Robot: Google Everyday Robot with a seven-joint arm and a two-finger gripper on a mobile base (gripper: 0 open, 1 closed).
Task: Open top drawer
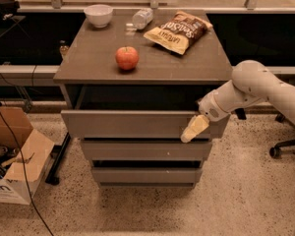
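Top drawer (pixel 128 124) stands partly out from the cabinet, just beneath the worktop (pixel 88 63), with a dark gap showing behind its front. The tool (pixel 194 129) rests against the right end of that front, near its upper edge; whether it is open or closed I cannot tell. On the worktop lie an apple (pixel 127 57), a bowl (pixel 98 14), a bottle (pixel 141 18) and a chip bag (pixel 177 31).

Apple (pixel 127 58), bowl (pixel 98 14), bottle (pixel 141 18), chip bag (pixel 177 31)
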